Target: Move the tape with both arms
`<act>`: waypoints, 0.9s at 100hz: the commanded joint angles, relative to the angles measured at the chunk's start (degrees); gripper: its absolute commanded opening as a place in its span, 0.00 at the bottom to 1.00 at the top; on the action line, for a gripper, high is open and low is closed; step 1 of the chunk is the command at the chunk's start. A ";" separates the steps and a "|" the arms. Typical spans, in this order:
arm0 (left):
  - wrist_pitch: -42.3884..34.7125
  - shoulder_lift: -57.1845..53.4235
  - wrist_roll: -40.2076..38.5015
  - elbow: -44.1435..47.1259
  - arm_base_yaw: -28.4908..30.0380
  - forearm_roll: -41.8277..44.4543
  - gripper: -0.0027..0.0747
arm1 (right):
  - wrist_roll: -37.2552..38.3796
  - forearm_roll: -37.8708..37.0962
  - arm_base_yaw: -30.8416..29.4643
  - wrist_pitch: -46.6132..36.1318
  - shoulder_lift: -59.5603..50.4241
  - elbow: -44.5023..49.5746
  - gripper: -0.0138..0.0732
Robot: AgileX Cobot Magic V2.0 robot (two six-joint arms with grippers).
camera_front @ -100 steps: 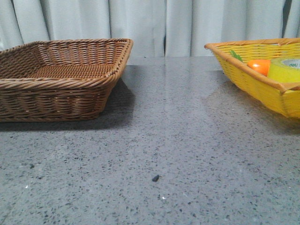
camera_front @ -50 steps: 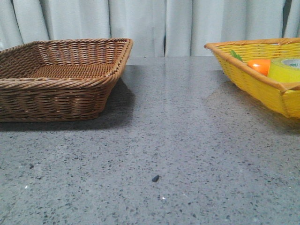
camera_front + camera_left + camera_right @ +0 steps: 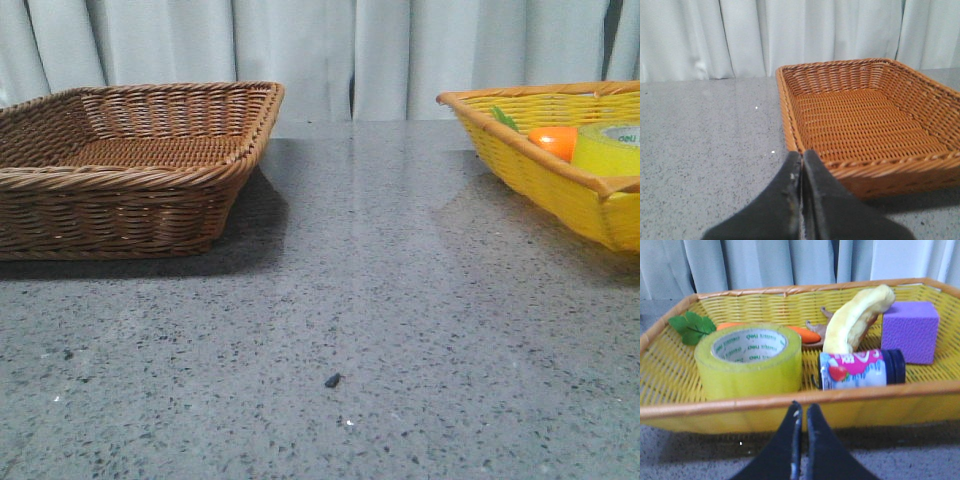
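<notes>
The tape (image 3: 749, 361), a wide yellow roll with a white core and green lettering, lies flat in the yellow basket (image 3: 790, 400). It also shows in the front view (image 3: 607, 148) at the far right, beside the orange carrot (image 3: 555, 141). My right gripper (image 3: 802, 410) is shut and empty, just outside the yellow basket's near rim, apart from the tape. My left gripper (image 3: 802, 159) is shut and empty at the near corner of the brown basket (image 3: 865, 125). Neither gripper shows in the front view.
The brown wicker basket (image 3: 130, 170) stands at the left, the yellow basket (image 3: 540, 180) at the right. In the yellow basket also lie a carrot with green leaves (image 3: 690, 327), a banana (image 3: 855, 320), a purple block (image 3: 910, 330) and a small bottle (image 3: 860, 369). Curtains hang behind.
</notes>
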 commanded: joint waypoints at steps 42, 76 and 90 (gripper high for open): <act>-6.14 13.19 -0.10 -9.80 -0.02 -0.45 0.01 | -0.29 0.12 -0.31 13.10 29.02 -26.99 0.11; -6.48 14.01 -0.10 -9.90 -0.02 -0.45 0.01 | -0.51 0.36 7.83 26.05 50.19 -45.69 0.54; -6.48 14.01 -0.10 -9.90 -0.02 -0.45 0.01 | -0.51 0.36 11.92 32.43 59.02 -52.73 0.54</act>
